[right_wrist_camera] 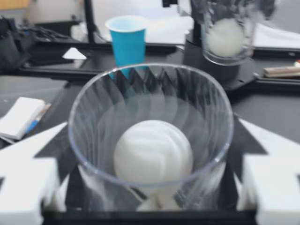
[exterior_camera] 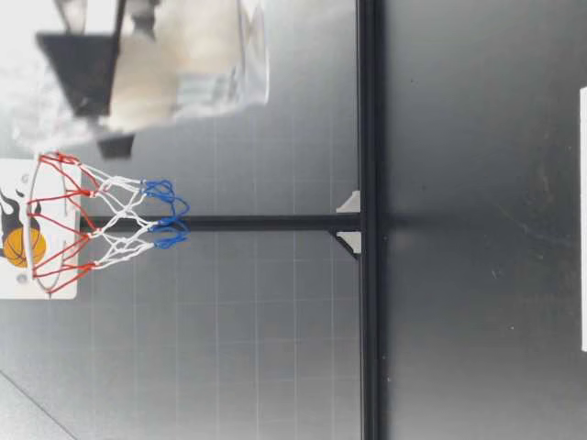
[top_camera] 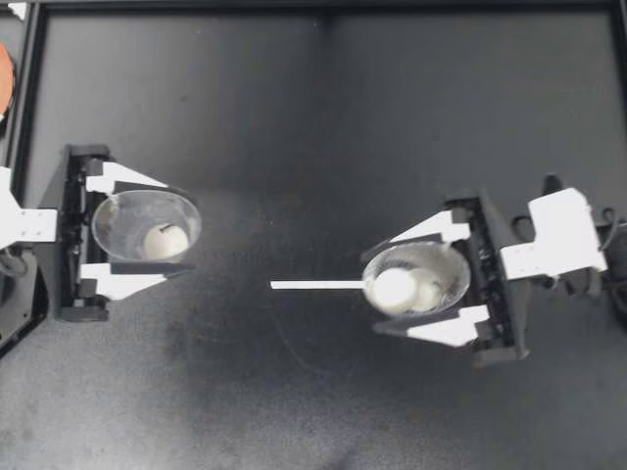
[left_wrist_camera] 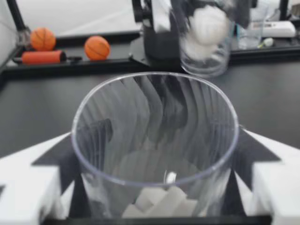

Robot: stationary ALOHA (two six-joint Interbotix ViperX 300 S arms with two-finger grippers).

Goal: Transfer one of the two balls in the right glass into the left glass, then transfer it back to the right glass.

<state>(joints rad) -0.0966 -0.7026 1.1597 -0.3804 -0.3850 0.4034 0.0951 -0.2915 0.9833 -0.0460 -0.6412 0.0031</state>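
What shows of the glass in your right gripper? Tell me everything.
The right glass is clear and looks like plastic, with fluted walls and a round open rim. It sits mouth up, clamped from both sides between the fingers of my right gripper. Two white balls lie inside it, side by side in the top view.

Dim matte table (top_camera: 323, 117), soft mid glare, blurry wrist bkgds.

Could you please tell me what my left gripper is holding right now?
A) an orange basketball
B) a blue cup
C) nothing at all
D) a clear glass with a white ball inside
D: in the top view my left gripper clamps a clear glass from two sides, and a white ball lies inside it.
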